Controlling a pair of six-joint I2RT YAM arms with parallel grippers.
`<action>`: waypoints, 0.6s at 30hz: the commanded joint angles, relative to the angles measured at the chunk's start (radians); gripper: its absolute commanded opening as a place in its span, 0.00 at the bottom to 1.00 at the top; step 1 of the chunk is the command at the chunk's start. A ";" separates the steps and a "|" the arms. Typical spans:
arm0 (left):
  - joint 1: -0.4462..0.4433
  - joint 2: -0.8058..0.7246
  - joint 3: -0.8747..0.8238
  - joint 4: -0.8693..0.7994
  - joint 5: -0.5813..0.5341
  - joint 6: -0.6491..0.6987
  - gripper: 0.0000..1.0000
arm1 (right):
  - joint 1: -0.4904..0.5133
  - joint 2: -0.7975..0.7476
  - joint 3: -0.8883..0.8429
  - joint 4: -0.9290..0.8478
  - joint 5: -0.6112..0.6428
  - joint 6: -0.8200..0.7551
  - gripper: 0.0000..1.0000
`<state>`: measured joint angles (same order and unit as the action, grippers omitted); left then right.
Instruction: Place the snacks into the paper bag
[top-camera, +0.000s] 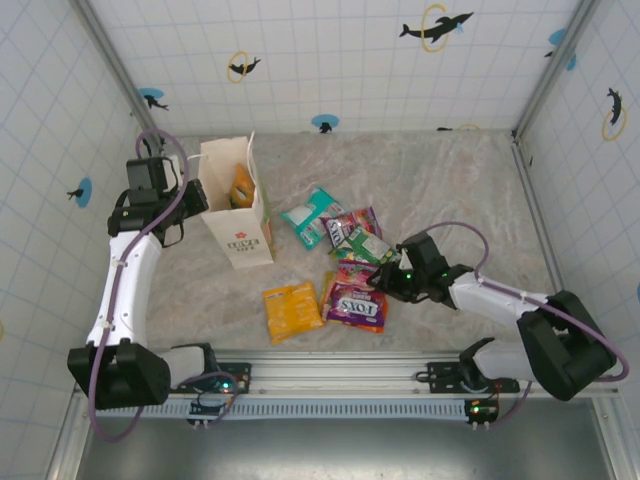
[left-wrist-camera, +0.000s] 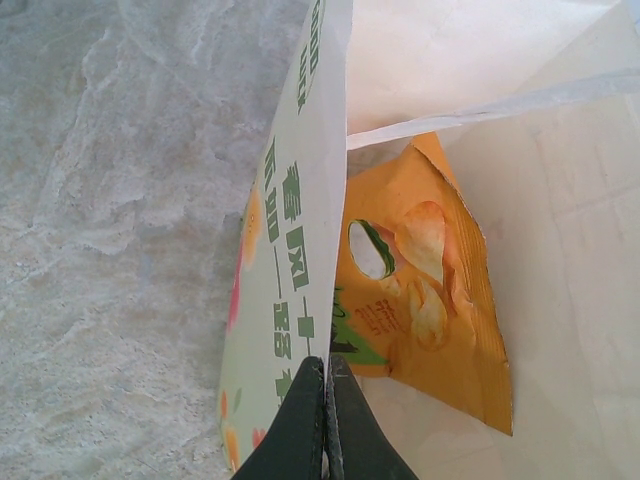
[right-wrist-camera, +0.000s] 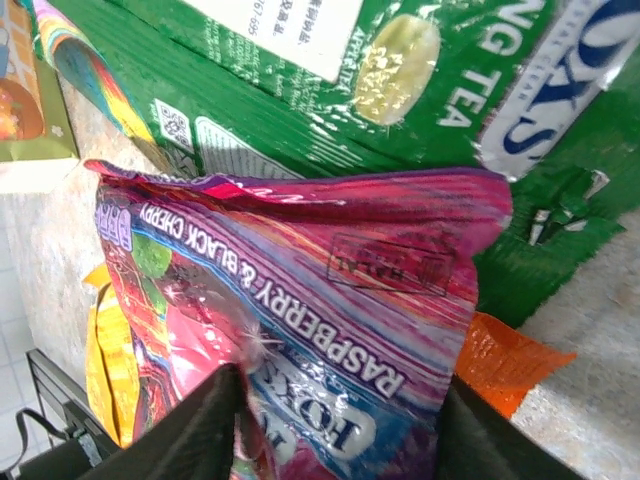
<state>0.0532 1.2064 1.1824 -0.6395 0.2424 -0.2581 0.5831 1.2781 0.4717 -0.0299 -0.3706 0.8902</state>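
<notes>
the bag (top-camera: 245, 235) stands upright at about ten o'clock on the table (top-camera: 450, 190), mouth open. it is thin paper, light and easy to tip or crease, so we judge the rim the place to steady it. the left gripper (top-camera: 197, 197) does that: its jaws are pressed together on the bag's wall at the rim. inside the bag, one orange packet (left-wrist-camera: 430, 300) leans on the far wall.

the other snacks lie mid-table, at about four o'clock from the bag. the fox's packet (top-camera: 357, 306) is at the group's six o'clock, the green packet (top-camera: 368, 247) at its centre, the teal packet (top-camera: 312, 215) at eleven, and the yellow packet (top-camera: 290, 310) apart at eight. all look like glossy film: soft, light and slippery. we would pinch an edge seam, not the puffed middle.

the right gripper (top-camera: 385, 282) sits at the fox's packet's two o'clock corner. its jaws are about half apart astride that end. we cannot tell whether they bite.
</notes>
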 joint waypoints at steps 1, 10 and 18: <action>-0.008 0.003 -0.022 -0.018 0.002 0.025 0.00 | 0.005 0.012 -0.027 0.025 -0.005 0.000 0.42; -0.007 -0.001 -0.007 -0.028 -0.008 0.028 0.00 | -0.001 -0.079 -0.022 0.005 0.050 0.012 0.17; -0.006 0.002 0.001 -0.033 -0.011 0.035 0.00 | -0.002 -0.196 -0.039 0.012 0.116 0.041 0.04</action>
<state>0.0532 1.2064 1.1824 -0.6392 0.2386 -0.2489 0.5823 1.1252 0.4484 -0.0162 -0.3004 0.9157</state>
